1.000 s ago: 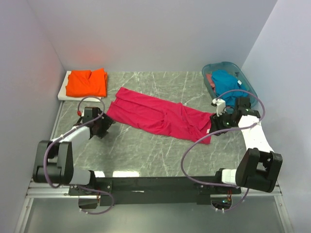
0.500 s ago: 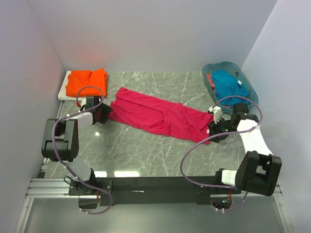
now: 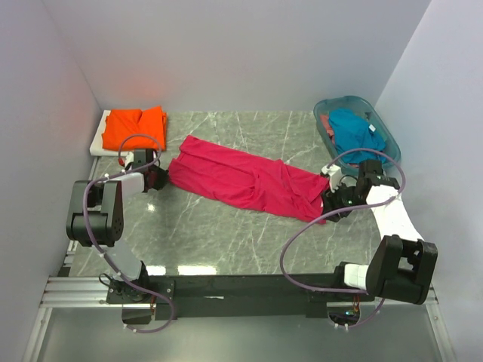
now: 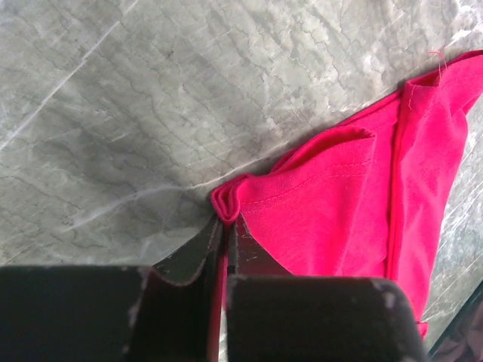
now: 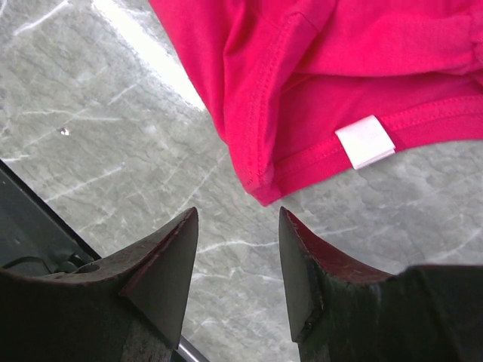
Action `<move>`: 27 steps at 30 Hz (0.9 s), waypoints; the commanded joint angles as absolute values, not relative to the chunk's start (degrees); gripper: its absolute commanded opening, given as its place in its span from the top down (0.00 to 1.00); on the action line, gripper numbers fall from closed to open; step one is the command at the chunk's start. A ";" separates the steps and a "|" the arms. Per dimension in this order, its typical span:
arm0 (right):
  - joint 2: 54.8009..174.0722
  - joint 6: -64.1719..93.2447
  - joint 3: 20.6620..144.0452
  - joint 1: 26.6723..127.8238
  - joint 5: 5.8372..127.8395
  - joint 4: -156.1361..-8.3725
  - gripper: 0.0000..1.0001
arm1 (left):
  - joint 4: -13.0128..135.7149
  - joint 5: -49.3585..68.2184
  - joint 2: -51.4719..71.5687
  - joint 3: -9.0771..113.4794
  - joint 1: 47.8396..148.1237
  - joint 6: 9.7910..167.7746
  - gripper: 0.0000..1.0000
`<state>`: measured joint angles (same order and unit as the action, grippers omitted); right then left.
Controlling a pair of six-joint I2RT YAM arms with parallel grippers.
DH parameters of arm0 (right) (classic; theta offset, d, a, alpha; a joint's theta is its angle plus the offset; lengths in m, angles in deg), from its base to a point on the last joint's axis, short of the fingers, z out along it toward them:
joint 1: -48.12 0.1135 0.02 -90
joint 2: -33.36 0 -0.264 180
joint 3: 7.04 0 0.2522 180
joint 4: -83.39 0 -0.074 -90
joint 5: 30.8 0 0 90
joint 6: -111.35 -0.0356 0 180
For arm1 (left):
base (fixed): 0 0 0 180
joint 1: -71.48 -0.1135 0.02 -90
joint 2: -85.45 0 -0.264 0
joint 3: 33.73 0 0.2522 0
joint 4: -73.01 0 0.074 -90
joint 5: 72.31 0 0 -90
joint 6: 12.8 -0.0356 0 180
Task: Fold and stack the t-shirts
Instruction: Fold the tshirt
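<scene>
My left gripper (image 4: 226, 226) is pinched tight on a hem corner of the magenta t-shirt (image 3: 241, 177). My right gripper (image 5: 238, 226) hangs with jaws apart and empty, just short of the edge by the white label (image 5: 365, 142). The shirt lies across the table (image 3: 226, 234) (folded lengthwise into a long strip). I judge this the grasping step: the right must close on its corner next. Farther back sit the orange t-shirt (image 3: 136, 128) and, in the basket (image 3: 343, 99), the teal t-shirt (image 3: 351, 127).
</scene>
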<state>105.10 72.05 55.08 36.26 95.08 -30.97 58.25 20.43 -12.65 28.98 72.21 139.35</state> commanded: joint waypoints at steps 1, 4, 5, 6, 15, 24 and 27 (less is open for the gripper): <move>104.28 69.97 55.41 37.92 95.15 -32.40 0.46 | 57.14 21.03 -12.72 27.76 71.75 137.41 0.96; 104.63 68.38 54.45 39.77 92.95 -34.33 0.46 | 56.88 21.56 -11.67 27.49 71.75 136.71 0.97; 104.90 68.11 53.92 40.12 92.60 -35.12 0.46 | 56.79 21.73 -11.40 27.58 71.75 136.53 0.97; 105.25 67.06 53.66 41.17 92.25 -35.73 0.46 | 56.79 21.82 -11.05 27.67 71.75 136.27 0.97; 108.85 59.94 52.86 45.83 85.39 -43.82 0.46 | 57.23 20.50 -11.22 27.67 71.75 135.83 0.98; 111.75 59.67 51.72 46.71 83.02 -45.50 0.49 | 57.14 20.33 -11.49 27.84 71.66 135.56 0.99; 111.84 60.46 51.11 46.71 82.93 -44.88 0.55 | 57.14 20.24 -11.40 27.67 71.66 135.56 0.99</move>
